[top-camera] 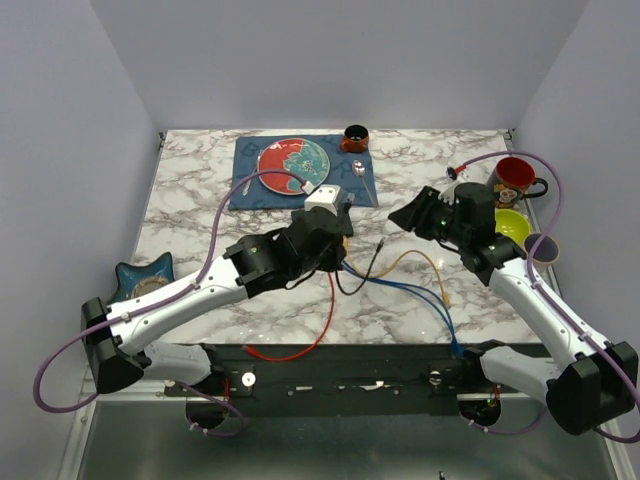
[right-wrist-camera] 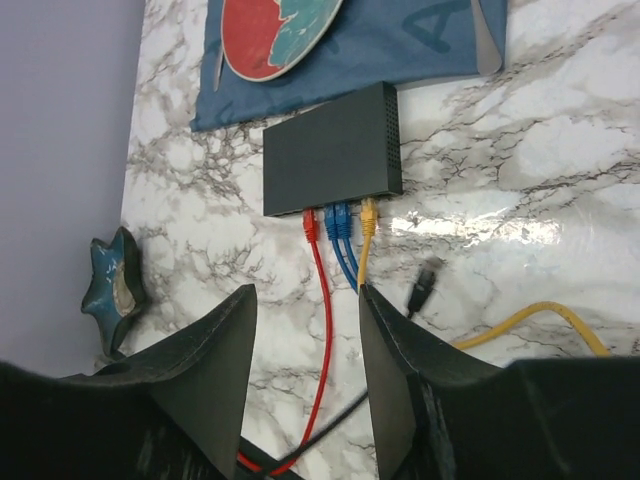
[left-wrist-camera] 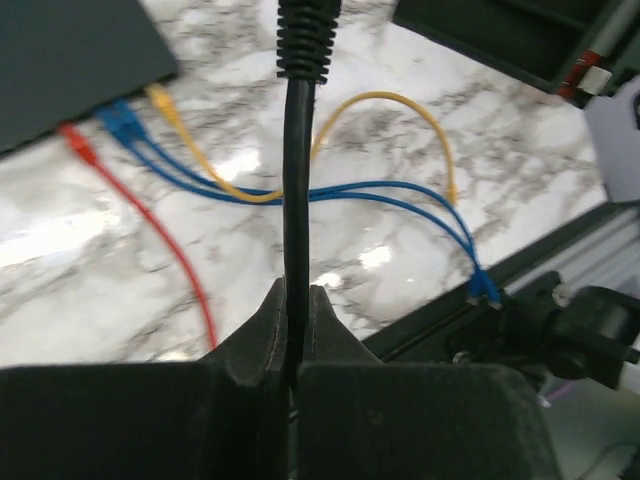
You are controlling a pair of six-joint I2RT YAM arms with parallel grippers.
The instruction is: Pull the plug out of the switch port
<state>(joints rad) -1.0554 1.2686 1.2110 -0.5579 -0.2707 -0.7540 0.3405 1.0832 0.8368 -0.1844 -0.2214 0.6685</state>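
Marble table (top-camera: pixel 200 190), pale walls around. At the placemat's (right-wrist-camera: pixel 420 40) near edge lies the switch (right-wrist-camera: pixel 335 150), with red cable (right-wrist-camera: pixel 322 300), blue cables (right-wrist-camera: pixel 338 225) and yellow cable (right-wrist-camera: pixel 367 225) in its ports. Clear of the ports, plug (right-wrist-camera: pixel 424 285) sits just beside the yellow cable; left pincer (left-wrist-camera: pixel 293 300) is clamped on its black cable (left-wrist-camera: pixel 296 180). Over this, right pincer (right-wrist-camera: pixel 305 340) hangs, jaws wide, holding nothing.
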